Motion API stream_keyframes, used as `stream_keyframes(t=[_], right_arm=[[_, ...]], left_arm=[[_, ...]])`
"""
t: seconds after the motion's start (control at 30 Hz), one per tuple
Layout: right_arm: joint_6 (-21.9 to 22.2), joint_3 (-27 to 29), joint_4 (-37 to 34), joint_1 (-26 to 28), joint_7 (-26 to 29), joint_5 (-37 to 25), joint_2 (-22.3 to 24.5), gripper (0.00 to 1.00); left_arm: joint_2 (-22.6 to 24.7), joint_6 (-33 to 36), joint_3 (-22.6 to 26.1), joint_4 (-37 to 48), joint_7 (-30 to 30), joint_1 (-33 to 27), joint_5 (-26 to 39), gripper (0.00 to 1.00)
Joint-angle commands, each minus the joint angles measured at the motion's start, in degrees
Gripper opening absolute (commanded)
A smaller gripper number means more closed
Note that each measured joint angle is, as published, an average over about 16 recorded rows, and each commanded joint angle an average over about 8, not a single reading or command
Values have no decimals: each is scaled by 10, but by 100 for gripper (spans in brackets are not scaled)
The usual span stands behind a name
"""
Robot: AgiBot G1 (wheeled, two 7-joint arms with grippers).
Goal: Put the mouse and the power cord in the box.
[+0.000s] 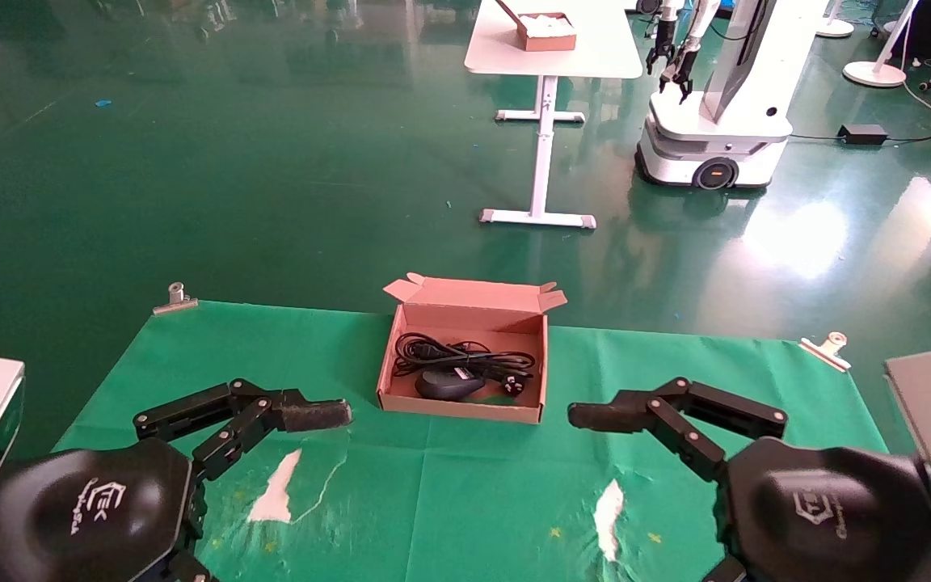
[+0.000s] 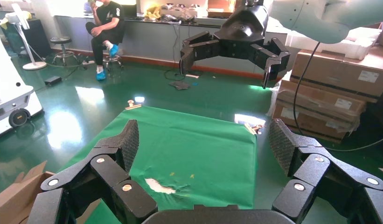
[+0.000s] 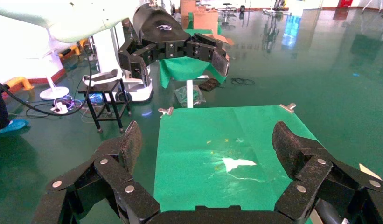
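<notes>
I see the mouse and power cord inside the box. It sits between my left pincer and right pincer, both open and empty.

A robotics lab or testing hall with a glossy green floor. Far ahead stands a white height-adjustable table, and to its right a second white wheeled robot with dark grippers. A green cloth is clipped over the near tabletop. Off to the side are stacked cardboard cartons, a seated person and a white pedestal fan.
</notes>
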Motion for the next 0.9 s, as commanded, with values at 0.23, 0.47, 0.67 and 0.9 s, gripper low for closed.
stream_keyframes(t=[0.23, 0.47, 0.67, 0.9], right_arm=[[0, 0, -1, 1, 0, -1, 0, 100], [0, 0, -2, 1, -1, -1, -1, 100], [0, 0, -2, 1, -1, -1, -1, 100], [0, 0, -2, 2, -1, -1, -1, 100]], left_arm=[[0, 0, 0, 0, 0, 0, 1, 100], [1, -1, 1, 1, 0, -1, 1, 100], [1, -1, 1, 1, 0, -1, 1, 100], [1, -1, 1, 1, 0, -1, 1, 100]])
